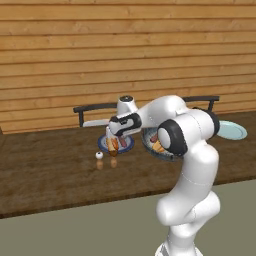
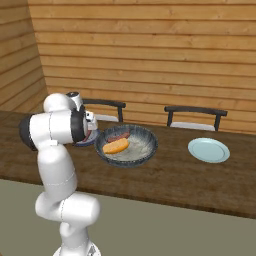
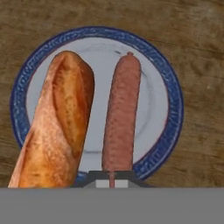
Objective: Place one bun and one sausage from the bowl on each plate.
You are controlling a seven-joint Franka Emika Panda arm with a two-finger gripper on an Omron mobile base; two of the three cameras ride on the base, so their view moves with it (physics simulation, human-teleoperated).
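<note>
My gripper (image 1: 113, 137) hangs just over the dark blue-rimmed plate (image 1: 129, 146), empty beside a golden bun (image 1: 112, 145). In the hand view the bun (image 3: 57, 127) tilts up toward the camera across the plate's (image 3: 168, 96) left rim. A sausage (image 3: 121, 116) lies flat on the plate beside it. The fingertips (image 3: 103, 183) stand close together at the bottom, beside the bun's near end. The large patterned bowl (image 2: 146, 149) holds a second bun (image 2: 116, 146) and a second sausage (image 2: 119, 135). The pale light blue plate (image 2: 208, 150) lies bare to the right of the bowl.
Two small shakers (image 1: 99, 156) (image 1: 114, 161) stand on the wooden table (image 1: 50, 170) just in front of the dark plate. Two dark chairs (image 2: 195, 111) (image 2: 106, 104) stand at the table's far side, against the plank wall. My own arm hides part of the bowl (image 1: 148, 144).
</note>
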